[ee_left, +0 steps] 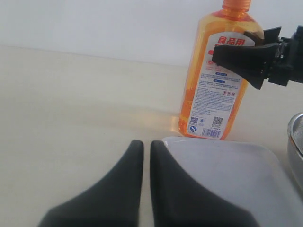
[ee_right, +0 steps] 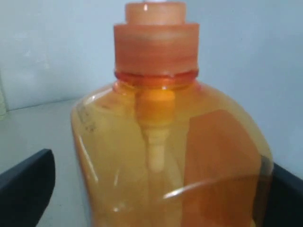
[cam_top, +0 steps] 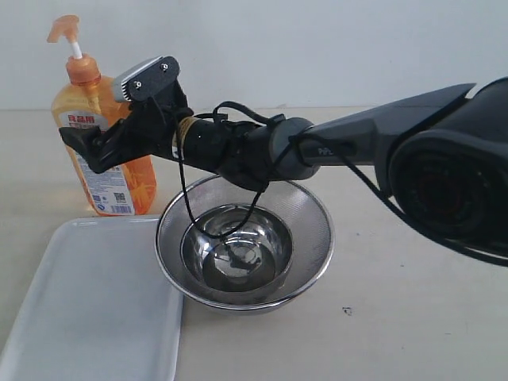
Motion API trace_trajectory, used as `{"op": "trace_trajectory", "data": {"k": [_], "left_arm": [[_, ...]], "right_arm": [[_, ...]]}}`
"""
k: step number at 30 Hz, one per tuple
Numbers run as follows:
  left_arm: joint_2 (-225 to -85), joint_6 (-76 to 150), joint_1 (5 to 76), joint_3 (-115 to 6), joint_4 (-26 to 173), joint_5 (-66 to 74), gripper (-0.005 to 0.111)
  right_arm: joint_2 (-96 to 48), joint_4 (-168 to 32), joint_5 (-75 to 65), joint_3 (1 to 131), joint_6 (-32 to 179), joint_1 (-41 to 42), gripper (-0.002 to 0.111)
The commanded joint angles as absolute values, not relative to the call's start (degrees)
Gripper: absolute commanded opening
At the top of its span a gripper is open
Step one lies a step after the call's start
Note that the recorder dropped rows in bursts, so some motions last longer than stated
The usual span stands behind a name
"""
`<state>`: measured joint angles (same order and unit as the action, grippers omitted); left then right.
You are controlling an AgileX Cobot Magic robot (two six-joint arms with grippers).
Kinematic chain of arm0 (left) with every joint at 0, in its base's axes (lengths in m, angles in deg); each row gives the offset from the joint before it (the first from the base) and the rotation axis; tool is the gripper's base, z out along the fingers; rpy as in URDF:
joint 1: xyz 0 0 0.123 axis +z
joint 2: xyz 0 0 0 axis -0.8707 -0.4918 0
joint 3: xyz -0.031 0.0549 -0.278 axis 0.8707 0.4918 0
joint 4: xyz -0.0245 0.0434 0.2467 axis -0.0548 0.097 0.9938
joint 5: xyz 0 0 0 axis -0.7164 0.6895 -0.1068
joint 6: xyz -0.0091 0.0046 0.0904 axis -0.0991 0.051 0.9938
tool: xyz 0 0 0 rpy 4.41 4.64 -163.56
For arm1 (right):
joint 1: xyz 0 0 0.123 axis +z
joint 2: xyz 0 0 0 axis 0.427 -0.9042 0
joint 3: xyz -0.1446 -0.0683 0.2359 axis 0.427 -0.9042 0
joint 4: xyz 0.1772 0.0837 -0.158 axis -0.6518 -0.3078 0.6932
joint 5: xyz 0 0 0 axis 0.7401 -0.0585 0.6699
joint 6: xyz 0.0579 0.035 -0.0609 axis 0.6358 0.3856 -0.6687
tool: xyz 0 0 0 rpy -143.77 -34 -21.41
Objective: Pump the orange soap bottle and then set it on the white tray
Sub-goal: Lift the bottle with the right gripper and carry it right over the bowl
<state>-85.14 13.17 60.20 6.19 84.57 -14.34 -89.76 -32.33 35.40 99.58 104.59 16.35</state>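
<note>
The tall translucent orange soap bottle [cam_top: 111, 186] stands upright on the pale beige tabletop [cam_top: 397, 317]. It is just behind the far edge of the flat white plastic tray [cam_top: 87, 309] and not on it. Its orange pump head [cam_top: 63, 30] is up on its white stem. Orange liquid shows through the plastic, and in the right wrist view a dip tube hangs down inside from the neck. I cannot tell how full it is.

The right gripper [cam_top: 87, 143] has reached across from the right and sits at the bottle's upper body. One black finger [ee_right: 23, 189] is on each side. The jaws are spread wide around the bottle. In the right wrist view there is a strip of table between one finger and the plastic, while the other finger is right up against it.

Beside the tray, to the right of the bottle, is a round steel mesh bowl [cam_top: 317, 238] with a smaller polished steel bowl [cam_top: 198, 250] nested inside it. The arm and its black cable pass over both bowls.

The left gripper [ee_left: 147, 144] is well above the table at the tray's near corner. Its dark fingers are drawn together to a thin slit and hold nothing.
</note>
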Motion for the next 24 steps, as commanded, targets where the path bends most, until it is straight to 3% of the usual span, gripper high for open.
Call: {"op": "trace_trajectory", "data": {"k": [1,7,9,11,19,24], "left_arm": [[-85.0,12.98,59.94,6.4,84.82,-14.38,0.005],[-85.0,12.98,59.94,6.4,84.82,-14.38,0.005],[-85.0,12.98,59.94,6.4,84.82,-14.38,0.005],[-85.0,12.98,59.94,6.4,84.82,-14.38,0.005],[-85.0,12.98,59.94,6.4,84.82,-14.38,0.005],[-85.0,12.98,59.94,6.4,84.82,-14.38,0.005]], "right_arm": [[-91.21,-33.72,36.92,101.63,104.62,16.48,0.095],[-91.46,-35.01,36.92,101.63,104.62,16.48,0.094],[-91.46,-35.01,36.92,101.63,104.62,16.6,0.089],[-91.46,-35.01,36.92,101.63,104.62,16.71,0.076],[-91.85,-35.01,36.63,101.51,105.55,17.04,0.0],[-90.63,-34.89,38.22,101.51,99.25,16.93,0.0]]}}
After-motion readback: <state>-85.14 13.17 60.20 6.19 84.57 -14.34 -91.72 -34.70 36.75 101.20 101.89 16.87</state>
